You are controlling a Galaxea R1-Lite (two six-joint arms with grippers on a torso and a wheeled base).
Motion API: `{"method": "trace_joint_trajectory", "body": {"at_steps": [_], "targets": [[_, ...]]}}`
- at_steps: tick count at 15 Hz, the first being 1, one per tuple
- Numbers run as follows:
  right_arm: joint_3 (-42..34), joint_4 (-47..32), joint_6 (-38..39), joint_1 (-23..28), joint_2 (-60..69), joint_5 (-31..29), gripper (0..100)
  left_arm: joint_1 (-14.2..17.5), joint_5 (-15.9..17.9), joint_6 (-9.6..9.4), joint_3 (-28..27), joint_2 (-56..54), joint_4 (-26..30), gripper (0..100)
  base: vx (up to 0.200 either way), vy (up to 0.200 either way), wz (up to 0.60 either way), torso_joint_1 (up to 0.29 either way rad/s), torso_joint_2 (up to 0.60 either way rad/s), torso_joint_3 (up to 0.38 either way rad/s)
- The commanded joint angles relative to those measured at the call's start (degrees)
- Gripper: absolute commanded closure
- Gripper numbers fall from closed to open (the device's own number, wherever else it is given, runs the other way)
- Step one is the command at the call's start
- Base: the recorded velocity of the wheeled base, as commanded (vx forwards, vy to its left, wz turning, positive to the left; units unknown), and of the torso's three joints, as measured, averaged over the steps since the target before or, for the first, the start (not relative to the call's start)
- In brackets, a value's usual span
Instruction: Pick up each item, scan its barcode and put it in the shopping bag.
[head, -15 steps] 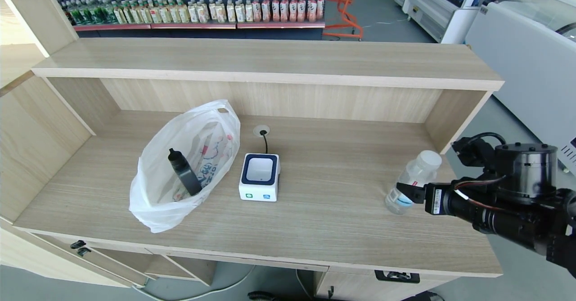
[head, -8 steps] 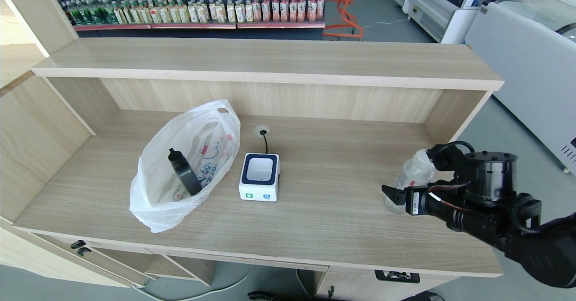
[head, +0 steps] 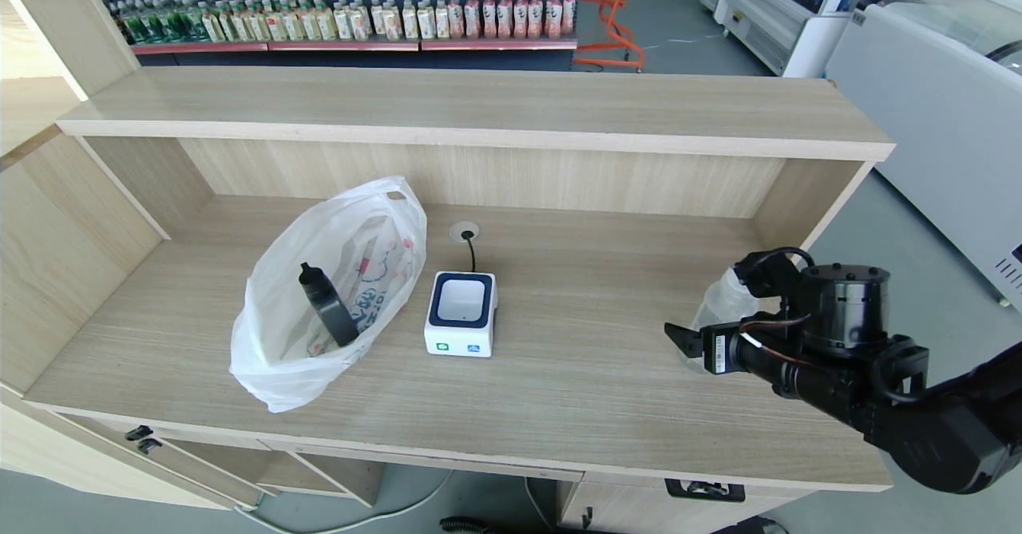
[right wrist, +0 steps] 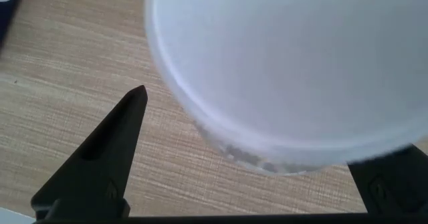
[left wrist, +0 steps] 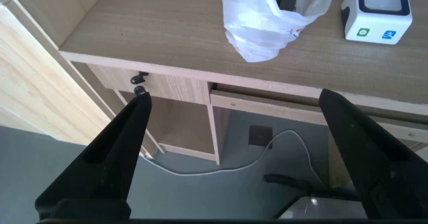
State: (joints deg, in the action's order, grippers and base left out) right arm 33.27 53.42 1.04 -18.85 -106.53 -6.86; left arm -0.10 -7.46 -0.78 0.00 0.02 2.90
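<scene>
Fingers of the right gripper spread wide either side of the water bottle, unclosed, at the tabletop's right end. Left gripper hangs open, empty. One dark bottle sits in the shopping bag; the water bottle awaits lifting, scanning, bagging.

Shows a white shopping bag on the table's left, a black bottle leaning inside; a scanner just beside the bag; well apart at the right, a clear bottle partly hidden behind the right tool

Wooden counter, store shelf of drink bottles, orange rack, white freezers
</scene>
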Motion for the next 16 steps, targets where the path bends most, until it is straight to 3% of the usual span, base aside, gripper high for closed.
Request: {"method": "trace_joint_trajectory", "body": {"at_steps": [1,12,13,16], "targets": [[1.01,0.02,-0.16,0.04,-0.17,0.01,0,0.01,-0.01,-0.01,0.00,0.06,0.00,0,0.000,0.000,0.00,0.000,0.00,0.000],[2.06,5.03,-5.52,0.57,-4.82,0.27,0,0.01,-0.01,-0.01,0.00,0.06,0.00,0,0.000,0.000,0.00,0.000,0.00,0.000],[2.59,6.35,-5.61,0.57,-6.05,0.27,100,0.01,-0.01,-0.01,0.00,0.06,0.00,0,0.000,0.000,0.00,0.000,0.00,0.000],[4.79,7.66,-5.87,0.65,-7.81,0.27,100,0.01,-0.01,-0.01,0.00,0.06,0.00,0,0.000,0.000,0.00,0.000,0.00,0.000]]}}
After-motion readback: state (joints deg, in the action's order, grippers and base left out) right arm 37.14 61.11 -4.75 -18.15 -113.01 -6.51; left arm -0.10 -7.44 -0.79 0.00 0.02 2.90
